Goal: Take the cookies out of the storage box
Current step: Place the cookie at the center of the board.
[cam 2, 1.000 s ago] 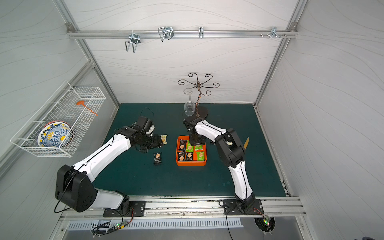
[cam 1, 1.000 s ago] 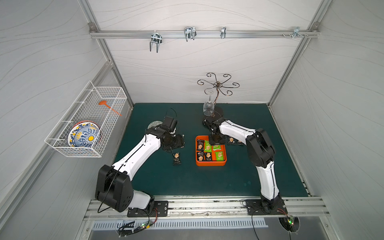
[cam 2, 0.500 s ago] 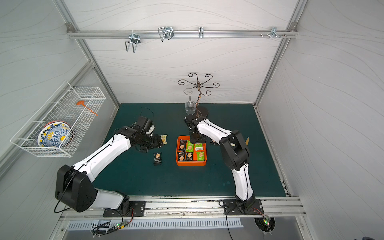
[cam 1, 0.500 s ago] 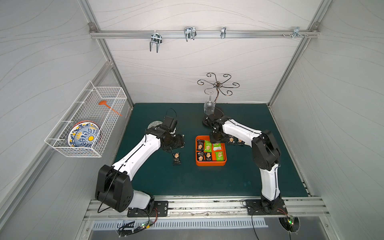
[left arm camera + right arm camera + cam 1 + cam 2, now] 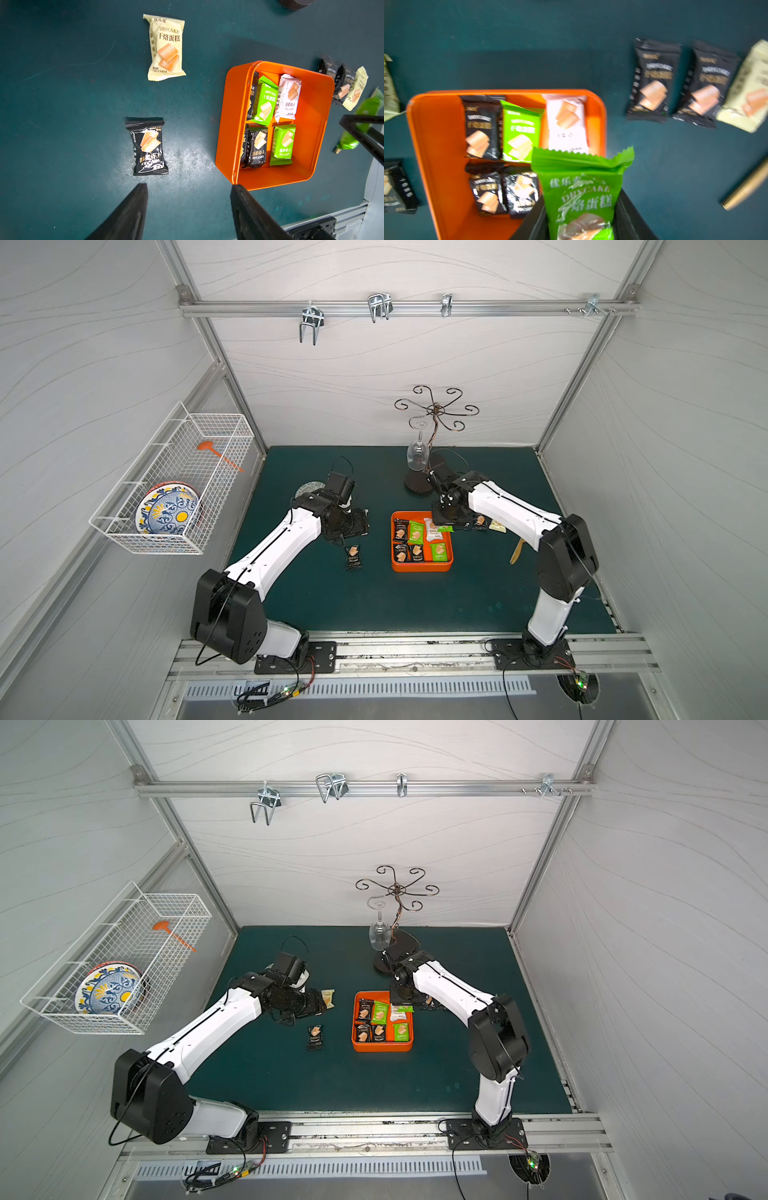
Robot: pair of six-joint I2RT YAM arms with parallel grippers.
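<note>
The orange storage box (image 5: 422, 568) (image 5: 382, 1048) stands mid-mat and holds several cookies in black, green (image 5: 265, 101) and white (image 5: 566, 122). My right gripper (image 5: 581, 212) (image 5: 442, 526) is shut on a green cookie packet (image 5: 581, 187) (image 5: 365, 110), held above the box's far right corner. My left gripper (image 5: 189, 186) hangs open and empty over the mat to the left of the box. Below it lie a black packet (image 5: 148, 147) (image 5: 353, 556) and a pale yellow one (image 5: 166, 46) (image 5: 328, 997). Two black packets (image 5: 652, 83) and a pale yellow one (image 5: 749, 93) lie right of the box.
A wooden utensil (image 5: 517, 551) lies on the mat by the right arm. A wire glass stand (image 5: 432, 439) with a hanging wine glass (image 5: 417, 456) stands behind the box. A white wire basket (image 5: 174, 485) with a painted plate hangs on the left wall.
The right arm's elbow has swung to the right, and its gripper has shifted slightly toward the box's right wall with the green packet. The left arm has not moved.
</note>
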